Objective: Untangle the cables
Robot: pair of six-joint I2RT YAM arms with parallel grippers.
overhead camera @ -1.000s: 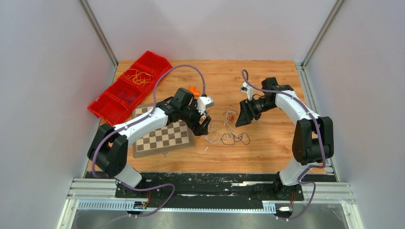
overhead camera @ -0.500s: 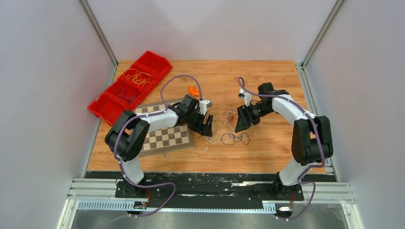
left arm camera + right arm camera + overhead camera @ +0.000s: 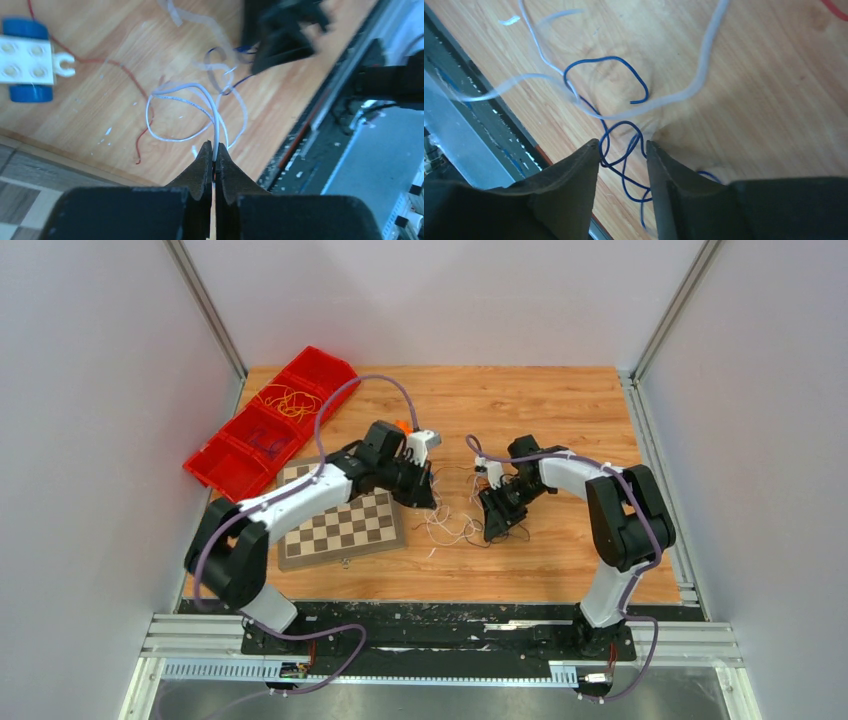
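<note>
Your knot of thin white, dark-blue and dark-red wires (image 3: 462,525) lay between both tools, so I'd judge most untangling remained. The left gripper (image 3: 214,150) pinched a white strand (image 3: 216,125). The right gripper (image 3: 623,145) straddled a dark-blue loop (image 3: 609,58), jaws apart. Only overhead showed yellow-orange strands (image 3: 290,400) binned in the red plastic tray (image 3: 325,368), beyond the left tool.

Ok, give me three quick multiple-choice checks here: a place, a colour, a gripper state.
1. The red tray sits: A) at the far left of the table B) near right C) centre.
2. Between the fingers of the right gripper runs a cable that is: A) yellow B) dark blue C) red.
3. The left gripper is: A) wide open B) shut on the white cable C) shut on nothing.
A, it lies by the far-left corner; B, the right wrist view shows blue loops there; B, its fingers pinch a white strand.
</note>
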